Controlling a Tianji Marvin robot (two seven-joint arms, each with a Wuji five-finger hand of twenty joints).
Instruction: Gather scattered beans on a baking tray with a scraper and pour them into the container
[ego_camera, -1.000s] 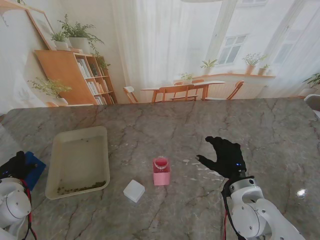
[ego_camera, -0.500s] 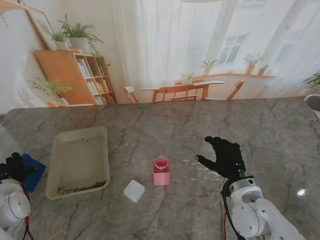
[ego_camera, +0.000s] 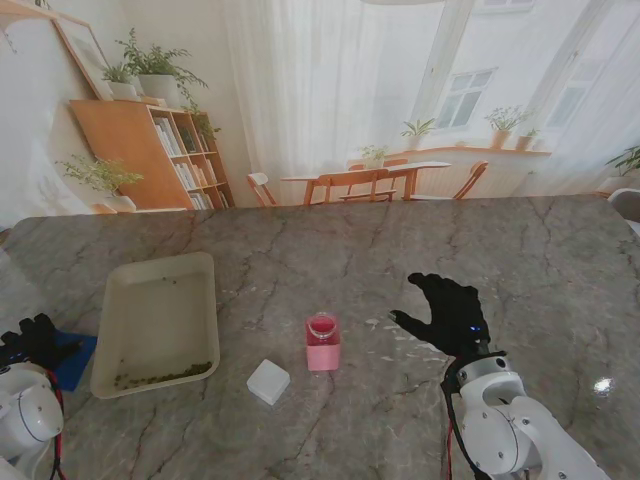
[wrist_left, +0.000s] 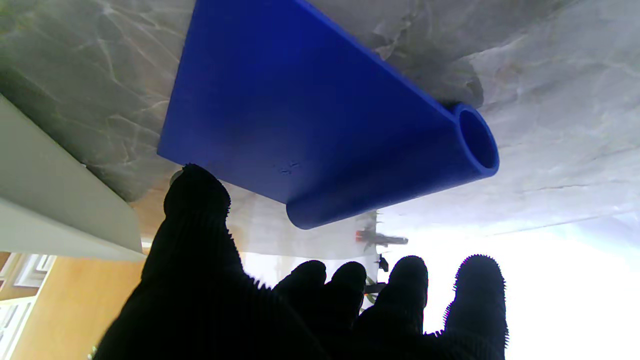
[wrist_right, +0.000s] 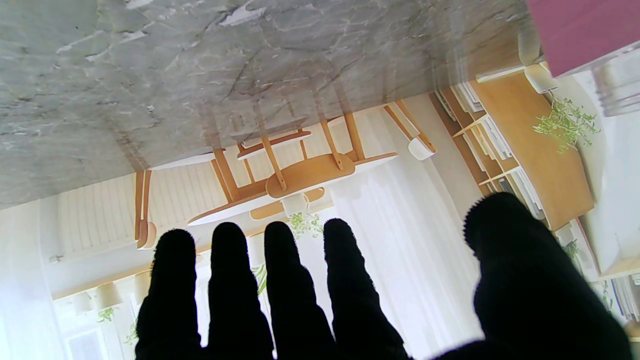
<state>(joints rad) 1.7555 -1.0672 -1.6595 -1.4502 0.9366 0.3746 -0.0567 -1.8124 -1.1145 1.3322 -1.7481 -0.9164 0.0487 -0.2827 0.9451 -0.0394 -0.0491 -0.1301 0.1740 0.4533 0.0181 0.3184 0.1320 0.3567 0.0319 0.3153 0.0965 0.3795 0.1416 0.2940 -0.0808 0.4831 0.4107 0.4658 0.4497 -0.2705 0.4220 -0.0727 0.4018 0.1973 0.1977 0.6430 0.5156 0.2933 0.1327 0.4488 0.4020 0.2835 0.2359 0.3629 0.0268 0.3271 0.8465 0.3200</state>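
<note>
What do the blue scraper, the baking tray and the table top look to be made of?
Blue scraper: probably moulded plastic, smooth and matte, one even colour, with a hollow tubular handle. Baking tray: cream, dull and uniformly coloured, perhaps enamelled metal or plastic; the look leaves it open. Table top: grey veined stone or a stone-look laminate, polished enough to mirror the room.

We see a grey marble table (ego_camera: 380, 250); on it lie a cream baking tray (ego_camera: 115, 310) at left, blue scraper (ego_camera: 72, 358) beside it, pink container (ego_camera: 322, 345) and white block (ego_camera: 268, 381) near centre.
</note>
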